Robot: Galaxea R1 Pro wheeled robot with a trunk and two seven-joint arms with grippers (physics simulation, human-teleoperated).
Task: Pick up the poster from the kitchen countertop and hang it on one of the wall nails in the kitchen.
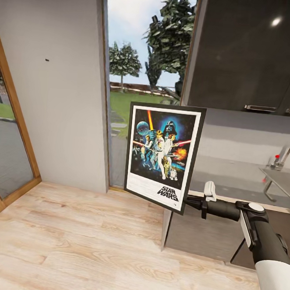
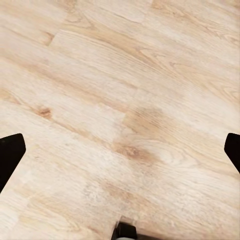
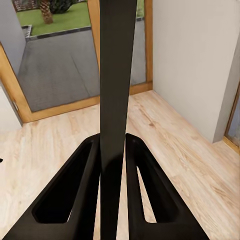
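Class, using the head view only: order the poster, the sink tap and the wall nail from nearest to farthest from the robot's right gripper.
1. The poster: clamped at its lower right edge in the right gripper.
2. The sink tap: off to the right, over the kitchen countertop.
3. The wall nail: far to the left, high on the pale grey wall.

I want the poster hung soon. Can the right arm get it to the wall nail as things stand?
Probably not yet. The right pincer holds the poster by its lower right edge, but the nail sits high on the grey wall, well off to the left. Nothing stands between; the robot likely must move closer.
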